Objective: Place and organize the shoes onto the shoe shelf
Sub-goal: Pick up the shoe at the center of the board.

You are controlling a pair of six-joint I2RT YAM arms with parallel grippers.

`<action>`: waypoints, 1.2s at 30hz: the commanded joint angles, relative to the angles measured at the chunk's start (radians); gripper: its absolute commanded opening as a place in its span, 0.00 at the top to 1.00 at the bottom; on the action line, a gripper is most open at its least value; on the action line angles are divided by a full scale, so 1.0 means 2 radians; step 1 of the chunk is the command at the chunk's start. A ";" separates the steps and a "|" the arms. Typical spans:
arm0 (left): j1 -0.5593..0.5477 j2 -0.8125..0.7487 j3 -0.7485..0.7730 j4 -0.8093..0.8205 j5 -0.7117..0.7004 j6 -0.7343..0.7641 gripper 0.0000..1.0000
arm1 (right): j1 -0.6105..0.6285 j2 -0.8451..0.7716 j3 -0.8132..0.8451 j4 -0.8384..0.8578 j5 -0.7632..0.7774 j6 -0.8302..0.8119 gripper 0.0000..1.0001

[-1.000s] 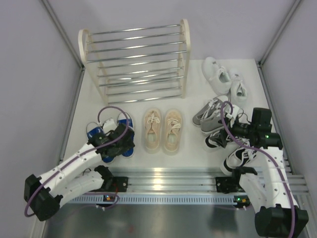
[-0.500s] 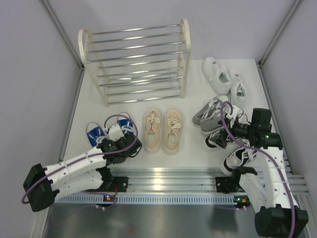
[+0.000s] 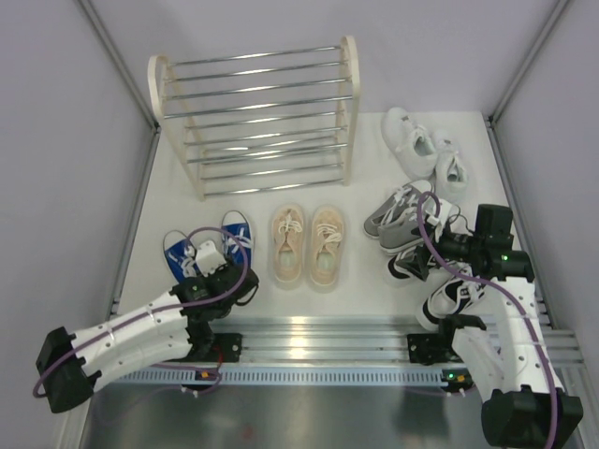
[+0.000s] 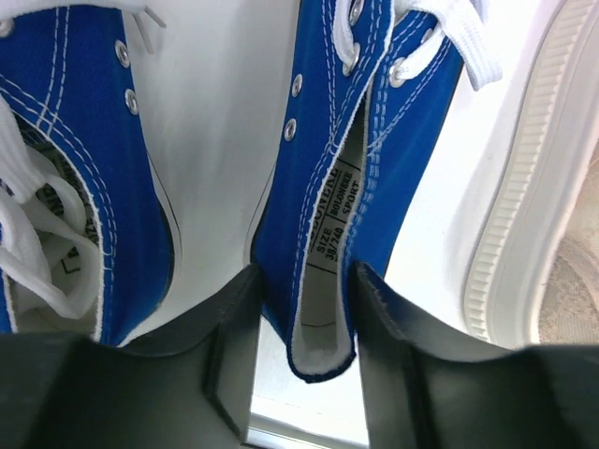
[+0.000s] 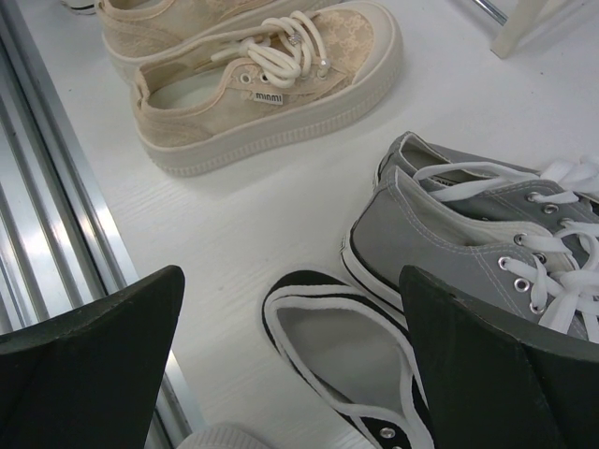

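Observation:
The blue shoes (image 3: 239,232) lie side by side at the front left. My left gripper (image 3: 234,273) is at the heel of the right blue shoe (image 4: 412,131), its jaws pressed on both sides of the heel (image 4: 307,318). The other blue shoe (image 4: 94,187) lies free to the left. My right gripper (image 3: 438,245) is open over a black-and-white shoe (image 5: 346,355), whose heel opening lies between the fingers (image 5: 290,281). The shoe shelf (image 3: 348,94) stands bare at the back left.
Beige shoes (image 3: 306,245) lie mid-table, right beside the held blue shoe. Grey shoes (image 3: 398,220) lie against the black-and-white pair (image 3: 459,295). White shoes (image 3: 421,145) lie at the back right. A metal rail (image 3: 318,332) runs along the near edge.
My left arm has come down a little, and its jaws now sit around the right blue shoe's heel. The right arm has not moved.

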 commanded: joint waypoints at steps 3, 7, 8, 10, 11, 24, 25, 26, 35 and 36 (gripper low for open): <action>0.000 0.012 -0.012 0.069 -0.037 0.006 0.64 | 0.001 -0.002 0.023 0.002 -0.020 -0.014 0.01; -0.001 0.028 0.007 0.071 -0.039 0.027 0.78 | 0.000 -0.002 0.023 0.002 -0.020 -0.014 0.01; 0.000 0.027 0.011 0.071 -0.040 0.033 0.80 | 0.000 -0.002 0.023 0.003 -0.020 -0.014 0.01; -0.001 0.019 0.022 0.071 -0.043 0.052 0.86 | 0.000 -0.002 0.023 0.001 -0.019 -0.014 0.00; -0.001 0.008 0.027 0.071 -0.045 0.059 0.92 | 0.000 -0.003 0.023 0.001 -0.019 -0.014 0.00; 0.000 -0.056 0.070 0.070 -0.120 0.154 1.00 | 0.000 -0.007 0.023 0.002 -0.016 -0.015 0.00; 0.000 -0.057 0.072 0.070 -0.120 0.157 1.00 | 0.000 -0.008 0.023 0.001 -0.015 -0.015 0.00; 0.000 -0.060 0.073 0.071 -0.119 0.159 1.00 | 0.000 -0.008 0.023 0.001 -0.015 -0.015 0.01; 0.000 -0.090 0.068 0.080 -0.097 0.177 1.00 | 0.000 -0.008 0.024 0.001 -0.014 -0.015 0.00; 0.000 -0.090 0.061 0.087 -0.093 0.176 1.00 | 0.000 -0.009 0.024 0.001 -0.014 -0.015 0.01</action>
